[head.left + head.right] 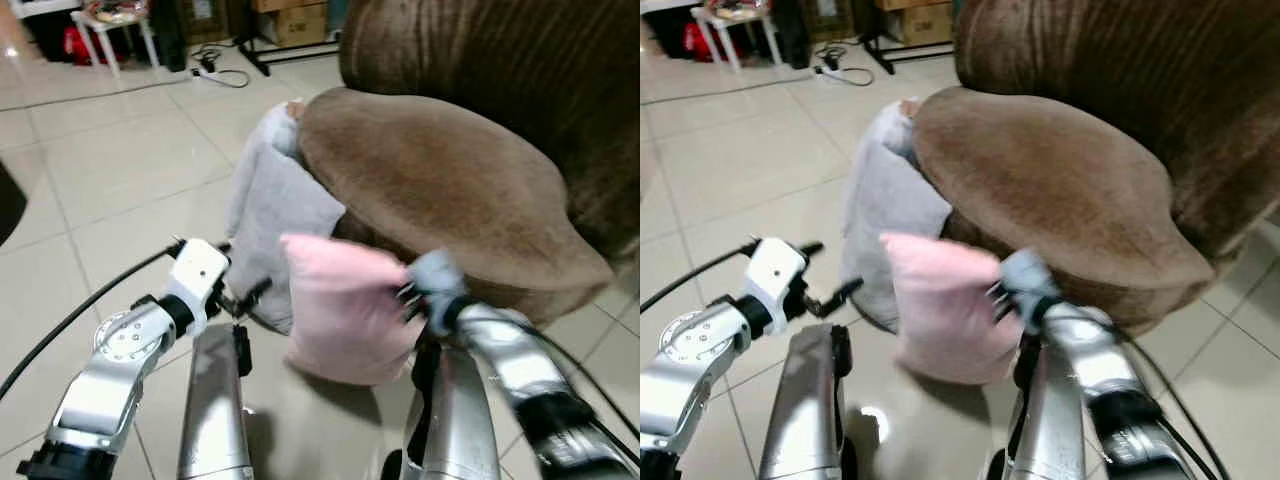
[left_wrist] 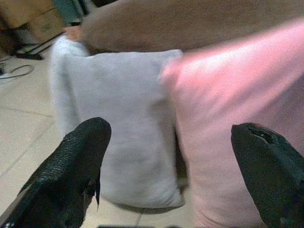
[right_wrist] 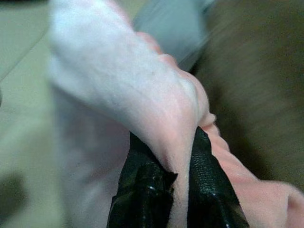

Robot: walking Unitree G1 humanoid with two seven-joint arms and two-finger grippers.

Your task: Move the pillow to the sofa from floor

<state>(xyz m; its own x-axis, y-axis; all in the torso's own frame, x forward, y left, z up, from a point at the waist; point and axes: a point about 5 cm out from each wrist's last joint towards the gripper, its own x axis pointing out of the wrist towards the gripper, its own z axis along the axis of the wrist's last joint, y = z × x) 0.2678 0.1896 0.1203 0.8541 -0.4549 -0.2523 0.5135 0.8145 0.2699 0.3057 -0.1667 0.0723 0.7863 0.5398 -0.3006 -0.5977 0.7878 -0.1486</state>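
Observation:
A pink pillow (image 1: 345,305) hangs just above the tiled floor, in front of the brown sofa (image 1: 440,170). My right gripper (image 1: 408,292) is shut on the pillow's upper right edge; in the right wrist view a fold of pink fabric (image 3: 178,142) is pinched between the black fingers (image 3: 142,185). My left gripper (image 1: 250,296) stands open to the left of the pillow, near its left side. Its two fingers (image 2: 71,166) are spread wide in the left wrist view and hold nothing.
A grey pillow (image 1: 275,215) leans against the sofa's front, just behind the pink one. Boxes (image 1: 295,20), a white stool (image 1: 110,25) and a power strip with cables (image 1: 215,70) stand far back on the floor (image 1: 110,160).

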